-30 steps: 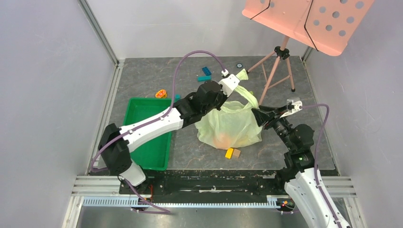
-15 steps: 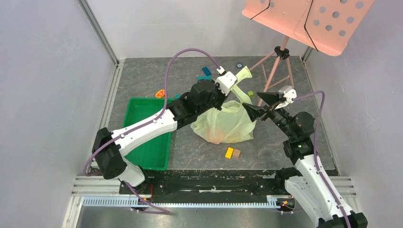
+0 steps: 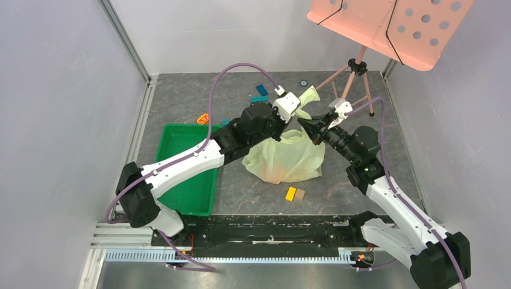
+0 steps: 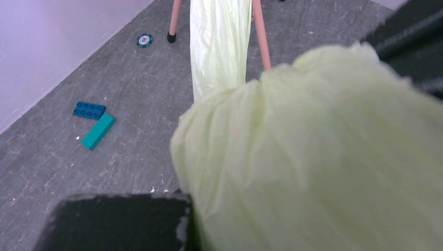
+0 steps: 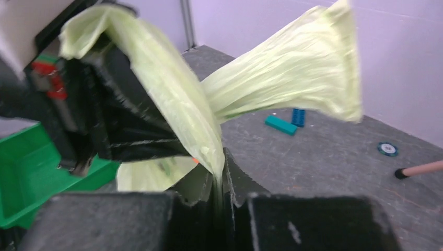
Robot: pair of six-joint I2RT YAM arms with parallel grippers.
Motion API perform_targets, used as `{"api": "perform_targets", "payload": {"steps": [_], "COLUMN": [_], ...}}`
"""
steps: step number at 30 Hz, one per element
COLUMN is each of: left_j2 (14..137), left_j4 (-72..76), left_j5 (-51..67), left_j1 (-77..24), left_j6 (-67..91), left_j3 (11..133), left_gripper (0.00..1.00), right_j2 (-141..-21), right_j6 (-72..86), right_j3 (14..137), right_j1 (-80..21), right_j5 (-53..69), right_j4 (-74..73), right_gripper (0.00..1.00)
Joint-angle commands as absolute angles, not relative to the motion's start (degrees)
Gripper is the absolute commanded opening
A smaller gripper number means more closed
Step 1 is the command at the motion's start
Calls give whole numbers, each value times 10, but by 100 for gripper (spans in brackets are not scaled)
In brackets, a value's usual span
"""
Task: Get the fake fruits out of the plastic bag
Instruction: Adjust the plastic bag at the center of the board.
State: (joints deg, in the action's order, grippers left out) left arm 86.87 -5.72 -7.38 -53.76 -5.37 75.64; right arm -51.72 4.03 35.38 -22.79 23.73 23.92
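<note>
Green rigid tray (image 3: 187, 171) sits at the left side of the table (image 3: 241, 198), reaching its near edge. An orange curved piece (image 3: 203, 118) lies just beyond the tray's far edge. A blue block (image 3: 261, 90), a teal block (image 3: 259, 99) and a small round disc (image 3: 303, 83) lie toward the far edge. A yellow-orange block (image 3: 291, 194) lies near the near edge. A pink music stand (image 3: 385, 24) on a tripod (image 3: 355, 75) stands at the far right corner, with one leg close behind the bag's raised handle.

The plastic bag (image 3: 286, 159) rests at the table's centre, between the two arms, with its top pulled upward. An orange fake fruit (image 3: 278, 176) shows faintly through the bag's lower part. The other fruits cannot be made out.

The left gripper (image 3: 295, 108) is clamped on the bag's upper left edge, and the film drapes over its fingers. The left forearm crosses above the tray's far right corner. The right gripper (image 5: 219, 193) has its jaws almost together, pinching a thin fold of the bag's top right edge.
</note>
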Motion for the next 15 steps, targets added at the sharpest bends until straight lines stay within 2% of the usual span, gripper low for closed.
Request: {"api": "perform_targets", "payload": {"steps": [1,10,15], "left_j2": [834,773,766], "left_j4": [-15,36,57], "left_j5": [-80,-61,-32], "left_j1": [-534,-431,-391], "left_j6": [-30,108,147], "left_j3": [737,669,664], "left_gripper": [2,2,2], "right_j2": [-529,-497,-515], "right_j6": [52,128,185], "right_j3": [393,372,383], "right_j1": [-230,-230,-230], "right_j5": [138,4,-2], "right_j4": [251,249,282], "right_gripper": [0,0,0]}}
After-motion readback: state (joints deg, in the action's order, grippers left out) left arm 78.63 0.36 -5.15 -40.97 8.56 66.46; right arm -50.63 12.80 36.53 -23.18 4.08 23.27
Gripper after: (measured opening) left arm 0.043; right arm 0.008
